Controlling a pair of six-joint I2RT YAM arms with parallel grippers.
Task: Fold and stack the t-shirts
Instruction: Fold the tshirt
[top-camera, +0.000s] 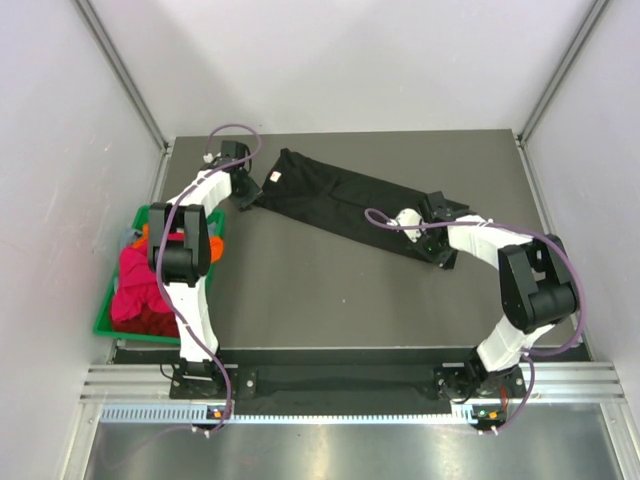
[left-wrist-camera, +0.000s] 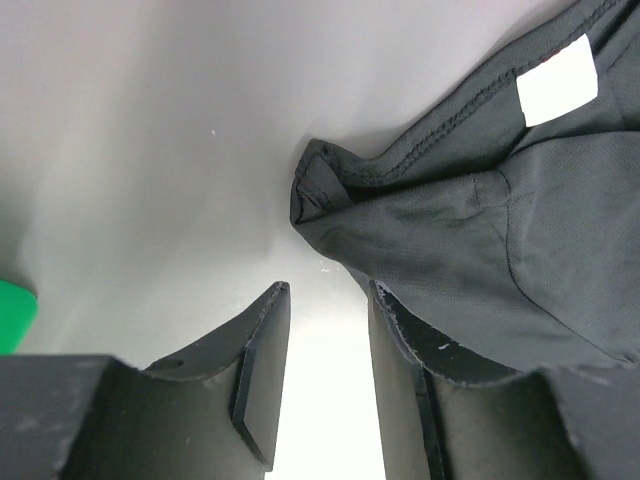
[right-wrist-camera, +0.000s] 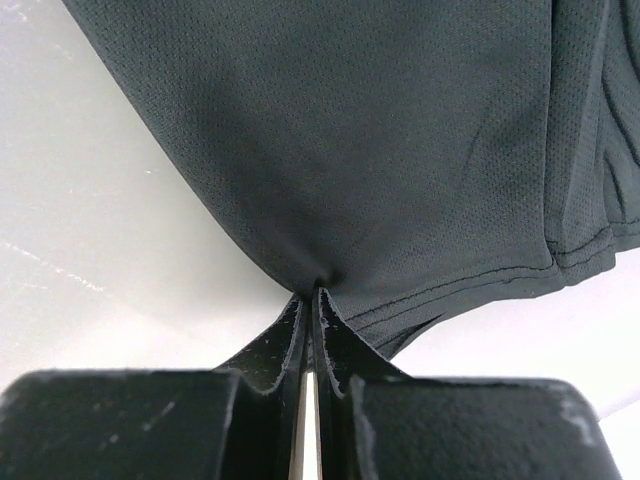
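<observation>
A black t-shirt (top-camera: 345, 200), folded into a long strip, lies diagonally across the table from back left to right. Its white neck label (left-wrist-camera: 556, 80) shows at the left end. My left gripper (top-camera: 247, 190) is open and empty at that left end. In the left wrist view (left-wrist-camera: 328, 290) the shirt's collar edge (left-wrist-camera: 400, 215) lies just beyond and beside the right finger (left-wrist-camera: 400, 335). My right gripper (top-camera: 436, 248) is shut on the shirt's right end, with cloth (right-wrist-camera: 380, 150) pinched at the tips (right-wrist-camera: 312, 293). Red, magenta and orange shirts (top-camera: 140, 285) are piled in the bin.
A green plastic bin (top-camera: 105, 322) stands on the table at its left edge beside the left arm; its corner shows in the left wrist view (left-wrist-camera: 14, 315). White walls with metal frame posts enclose the table on three sides.
</observation>
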